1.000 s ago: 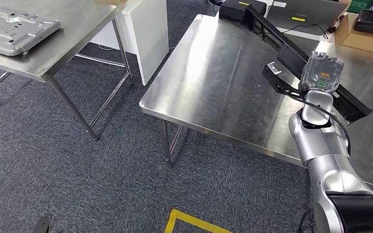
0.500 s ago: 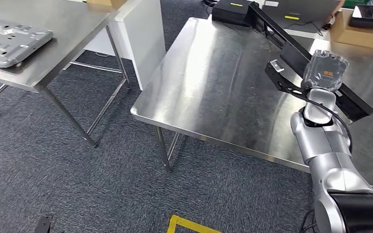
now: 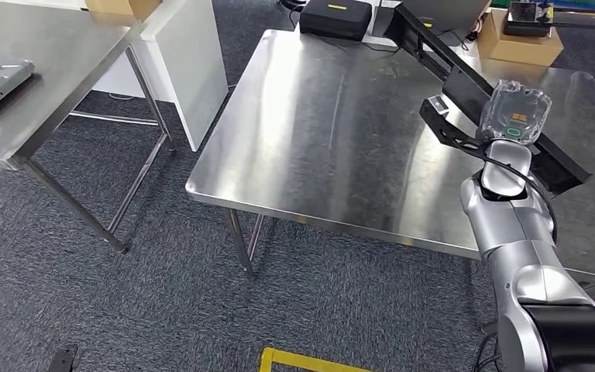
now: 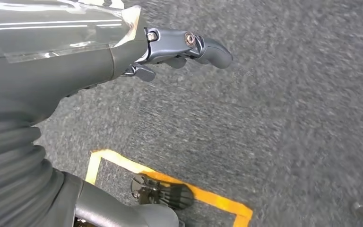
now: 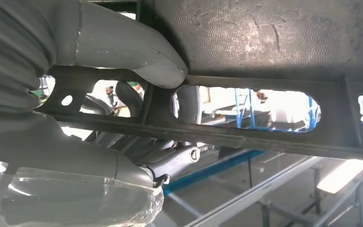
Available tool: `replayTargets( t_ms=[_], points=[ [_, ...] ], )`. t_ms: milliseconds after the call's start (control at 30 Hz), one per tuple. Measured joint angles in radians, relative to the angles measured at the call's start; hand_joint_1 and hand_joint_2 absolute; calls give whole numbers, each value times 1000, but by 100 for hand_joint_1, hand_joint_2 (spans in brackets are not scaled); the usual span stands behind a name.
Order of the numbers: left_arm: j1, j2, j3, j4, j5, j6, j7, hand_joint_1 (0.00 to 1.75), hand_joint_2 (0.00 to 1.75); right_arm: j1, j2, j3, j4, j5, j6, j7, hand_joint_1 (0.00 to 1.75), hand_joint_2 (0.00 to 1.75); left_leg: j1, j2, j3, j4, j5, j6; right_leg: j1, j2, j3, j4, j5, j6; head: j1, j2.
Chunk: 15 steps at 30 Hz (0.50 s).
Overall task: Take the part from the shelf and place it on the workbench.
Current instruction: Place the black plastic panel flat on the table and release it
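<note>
Carry step: my right hand grips the long black part over the steel workbench; next, I lower it flat.

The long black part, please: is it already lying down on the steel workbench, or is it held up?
Held up. The right hand grips the long black part above the steel workbench; the right wrist view shows the thumb clamped on its slotted frame.
</note>
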Motion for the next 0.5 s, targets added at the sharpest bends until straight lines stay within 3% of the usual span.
replayTargets(
  t_ms=[67, 100, 133, 167, 233, 300, 367, 433, 500],
  points=[
    [2, -1, 0, 0, -2, 0, -1, 0, 175, -2, -1, 0, 5, 0, -6, 1, 175, 175, -4, 15, 2, -1, -1, 7, 1, -34, -67, 139, -54, -5, 8, 0],
    [3, -1, 0, 0, -2, 0, -1, 0, 175, 1, -1, 0, 8, 0, -8, 2, 175, 175, -5, 23, 2, 0, -2, 8, 0, -39, -95, 195, -71, -4, 8, 0],
    [3, -1, 0, 0, -4, 1, -1, 0, 175, 4, -1, 0, 11, 0, -9, 3, 175, 175, -5, 29, 3, 0, -3, 8, -1, -41, -107, 217, -73, 1, 8, 0],
    [3, -1, 0, 0, -4, 1, 0, 0, 175, 7, -1, 0, 14, 0, -9, 4, 175, 175, -5, 34, 3, 0, -4, 7, -3, -44, -95, 195, -60, 8, 9, 0],
    [2, -2, 0, 0, -6, 1, 0, 0, 175, 8, -3, 0, 18, 0, -9, 7, 175, 175, -6, 42, 4, 4, -7, 3, -5, -55, -19, 52, -10, 21, 10, 0],
    [2, -1, 0, 0, -6, 1, -1, 0, 175, 7, -5, 0, 20, 0, -9, 9, 175, 175, -11, 46, 2, 11, -13, -5, -4, -65, 48, -62, 23, 18, 11, 0],
    [2, 0, 0, 0, -7, 1, -1, 0, 175, 7, -5, 0, 23, 0, -9, 10, 175, 175, -16, 47, -1, 16, -17, 2, -3, -64, 62, -83, 30, 10, 10, 0],
    [2, 0, 0, 0, -7, 2, 0, 0, 175, 8, -5, 0, 25, 0, -9, 12, 175, 175, -16, 47, 0, 15, -15, 15, -2, -61, 62, -83, 31, 8, 9, 0],
    [2, 0, 1, 0, -7, 1, 0, 0, 175, 7, -5, 0, 29, 0, -8, 14, 175, 175, -15, 47, 1, 12, -14, 13, 0, -60, 61, -83, 31, 7, 9, 0]
  ],
)
